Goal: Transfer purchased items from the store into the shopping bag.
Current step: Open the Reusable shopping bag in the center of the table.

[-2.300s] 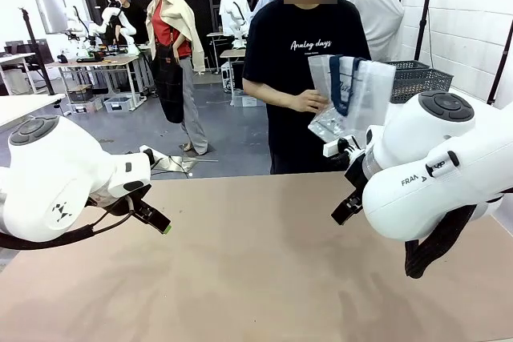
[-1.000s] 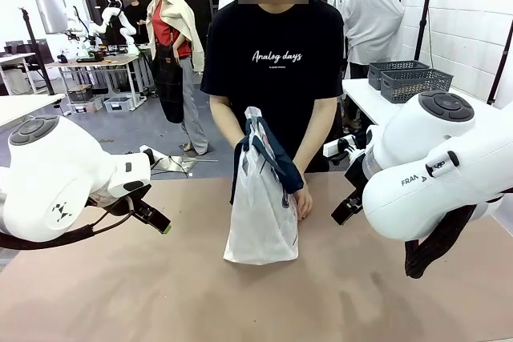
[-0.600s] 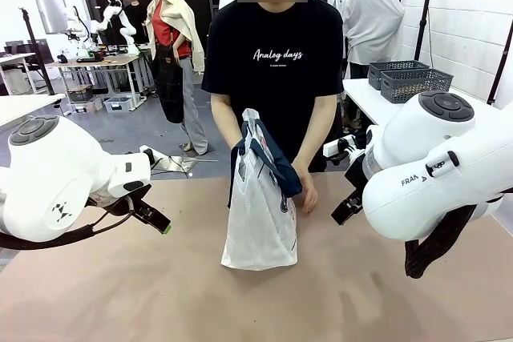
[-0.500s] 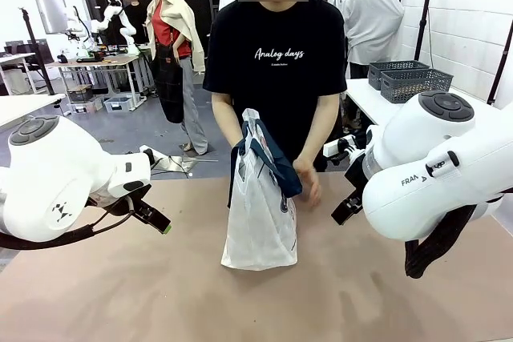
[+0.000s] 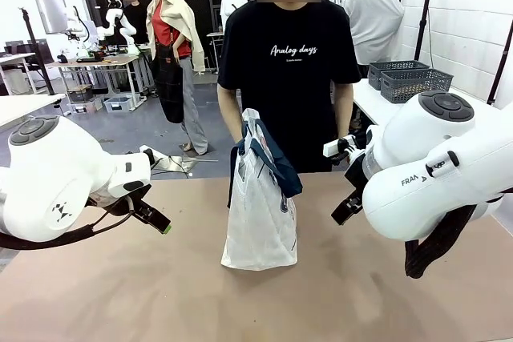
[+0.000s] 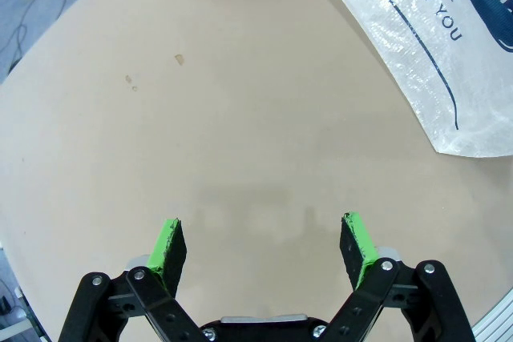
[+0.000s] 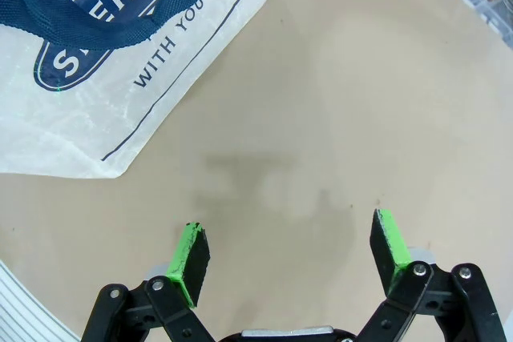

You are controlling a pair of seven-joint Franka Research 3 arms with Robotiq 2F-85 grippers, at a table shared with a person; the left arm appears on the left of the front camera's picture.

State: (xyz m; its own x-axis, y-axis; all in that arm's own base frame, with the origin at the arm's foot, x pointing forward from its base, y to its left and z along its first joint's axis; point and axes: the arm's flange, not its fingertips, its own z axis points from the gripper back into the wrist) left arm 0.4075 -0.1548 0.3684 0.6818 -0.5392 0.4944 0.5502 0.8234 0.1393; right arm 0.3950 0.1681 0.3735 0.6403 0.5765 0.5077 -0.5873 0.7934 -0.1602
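The shopping bag (image 5: pixel 259 206), translucent white with navy strap handles, stands upright by itself at the middle of the table. Its lower corner with printed words reaches into the left wrist view (image 6: pixel 449 62), and its navy oval logo and a strap lie at the top left of the right wrist view (image 7: pixel 112 46). My left gripper (image 6: pixel 264 242) hangs open over bare tabletop to the bag's left, also seen from the front (image 5: pixel 156 220). My right gripper (image 7: pixel 290 250) is open over bare table on the bag's right. Neither touches the bag.
A person in a black T-shirt (image 5: pixel 288 70) stands at the far edge behind the bag, arms down at the sides. Two dark grey mesh baskets (image 5: pixel 409 78) sit on a white side table at back right. The brown tabletop (image 5: pixel 160 294) spreads around the bag.
The person brought the bag over, set it upright on the table, then let go and pulled both hands back to the sides. Neither arm has moved.
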